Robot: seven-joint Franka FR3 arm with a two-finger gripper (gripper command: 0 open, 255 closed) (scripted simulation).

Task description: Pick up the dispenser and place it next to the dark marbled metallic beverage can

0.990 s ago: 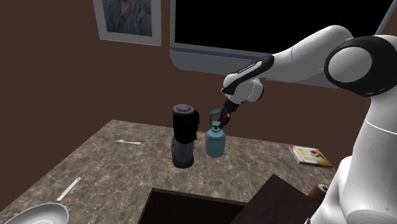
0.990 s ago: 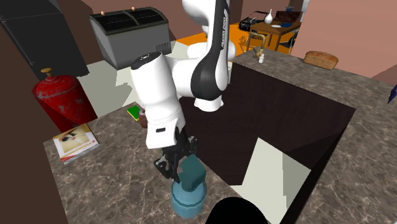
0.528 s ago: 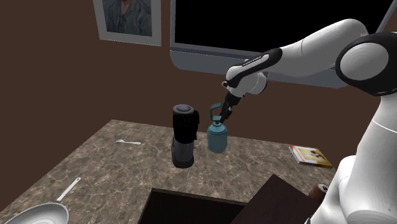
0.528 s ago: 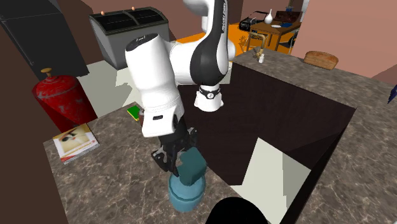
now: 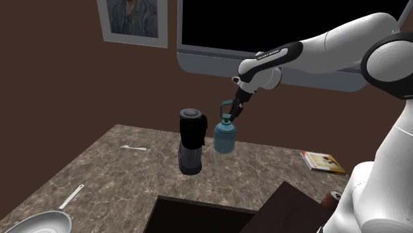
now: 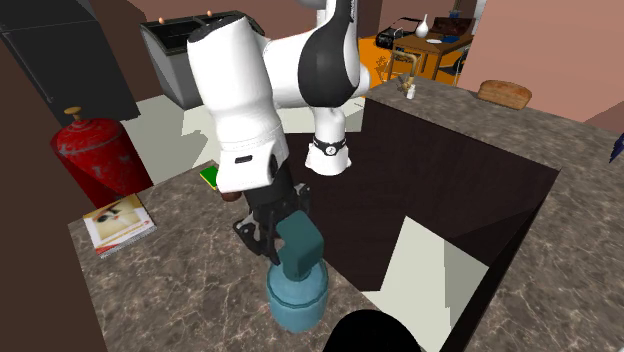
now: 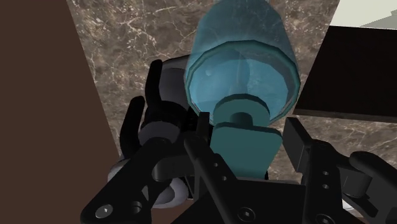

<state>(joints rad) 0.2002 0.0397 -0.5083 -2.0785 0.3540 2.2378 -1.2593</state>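
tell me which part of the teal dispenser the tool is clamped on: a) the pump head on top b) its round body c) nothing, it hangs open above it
a: the tool clasps the pump head of the teal dispenser between its black fingers.

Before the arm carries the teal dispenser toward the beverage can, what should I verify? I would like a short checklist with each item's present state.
1. End effector shut on the dispenser at its pump head: ok.
2. Dispenser hanging roughly upright: ok.
3. Dispenser apart from the black blender beside it: ok, though the gap is narrow.
4. Beverage can located, at the shoulder view's lower right: ok.
5. Free counter beside the can: cannot tell, the arm hides it.
6. Low path to the can: probably ok, a booklet lies off to the side.
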